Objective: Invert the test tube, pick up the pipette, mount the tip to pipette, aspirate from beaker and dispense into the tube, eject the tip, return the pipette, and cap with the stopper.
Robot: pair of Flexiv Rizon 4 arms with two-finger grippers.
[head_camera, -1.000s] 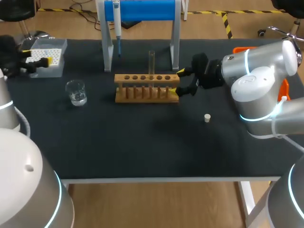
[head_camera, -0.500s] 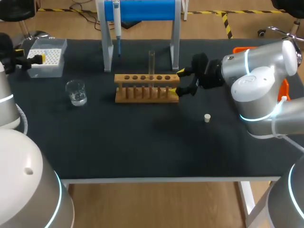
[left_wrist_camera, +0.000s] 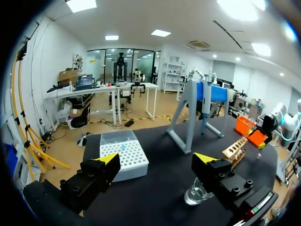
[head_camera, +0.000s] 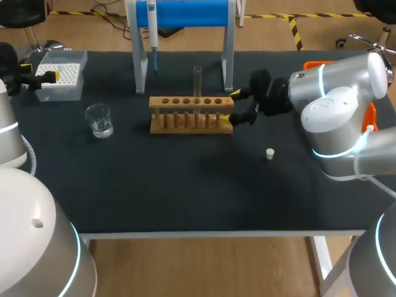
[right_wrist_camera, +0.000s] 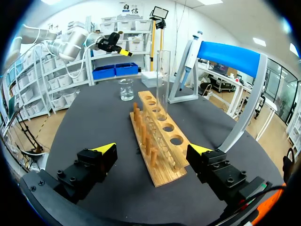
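Fingers of the right gripper (head_camera: 235, 106) (right_wrist_camera: 153, 150) stand wide apart with nothing held, straddling the right end of the light wooden test-tube rack (head_camera: 192, 114) (right_wrist_camera: 157, 141); in the right wrist view a gap shows only on the left side, and the right tip is right up against the wood. Ahead along the rack, the clear glass test tube (head_camera: 198, 80) (right_wrist_camera: 163, 80) stands upright in one of the holes. Nearer the front edge, well apart from the rack, the small white stopper (head_camera: 270, 153) lies on the black table (head_camera: 185, 185). Behind the rack, the blue-and-white pipette (head_camera: 152, 31) (right_wrist_camera: 190, 54) hangs on the white stand with a blue crossbar (head_camera: 185, 12). To the rack's left sits the small clear glass beaker (head_camera: 99, 119) (right_wrist_camera: 125, 89) (left_wrist_camera: 195, 194) with some liquid in it. At the far left corner the left gripper (head_camera: 40, 71) (left_wrist_camera: 157, 160) hangs just as wide and empty, beside the clear box of white pipette tips (head_camera: 62, 74) (left_wrist_camera: 123, 153).
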